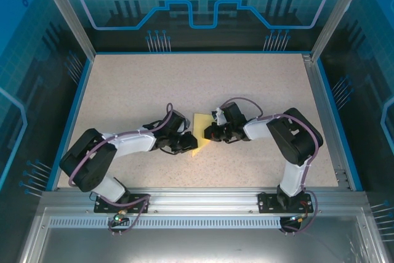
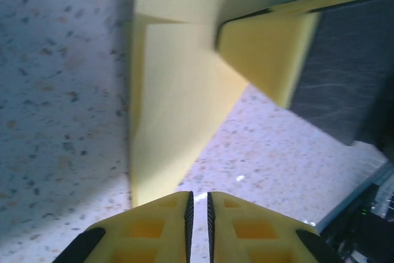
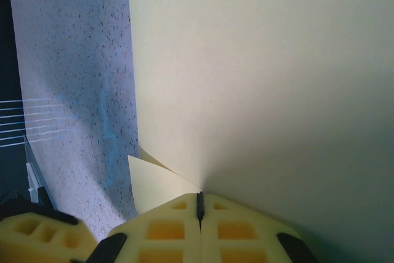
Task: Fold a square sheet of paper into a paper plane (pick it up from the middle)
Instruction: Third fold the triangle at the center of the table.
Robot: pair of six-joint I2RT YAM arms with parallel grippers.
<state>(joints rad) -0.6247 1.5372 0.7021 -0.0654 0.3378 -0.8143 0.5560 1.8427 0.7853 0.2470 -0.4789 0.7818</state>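
In the top view, both arms meet at the middle of the table (image 1: 258,84). The yellow paper (image 1: 201,122) lies between the left gripper (image 1: 188,146) and the right gripper (image 1: 209,133), both close against it. In the left wrist view, your left fingertips (image 2: 154,232) at the bottom edge are barely parted, with a thin slit between them and nothing in it. The paper's lower tip sits just above them, showing one crease and a flap rising toward the upper right, where the other arm's finger has it. In the right wrist view, the jaws at the bottom centre are pressed together on the paper's edge, and the sheet spreads up across the right of the frame. You look to be mid-fold, with the flap lifted and not yet laid down. Next, I'd have the left arm move to the paper's lower tip and work there while the right pins the paper, because paper this thin will slide or buckle if it is pulled unsupported.
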